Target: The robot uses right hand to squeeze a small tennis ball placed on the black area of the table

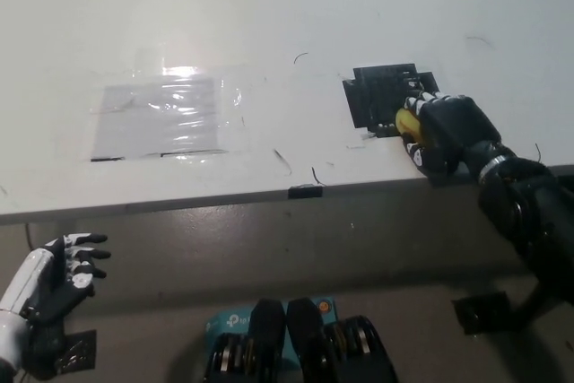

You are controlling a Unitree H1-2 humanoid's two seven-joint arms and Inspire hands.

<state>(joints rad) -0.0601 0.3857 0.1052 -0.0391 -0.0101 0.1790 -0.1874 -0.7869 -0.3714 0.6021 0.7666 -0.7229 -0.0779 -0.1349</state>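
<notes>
A small yellow tennis ball [406,120] shows as a sliver at the lower right edge of the black area [381,94] on the white table [269,24]. My black right hand [442,134] is shut on the ball and covers most of it from the right. The black arm runs off toward the bottom right past the table's front edge. Far below the table edge at the lower left, my white left hand [56,274] rests with its fingers apart and nothing in it.
A sheet of clear plastic film [166,116] lies flat on the table's left part. A small black tab [304,191] sits on the table's front edge. A teal box [224,322] lies on the floor below.
</notes>
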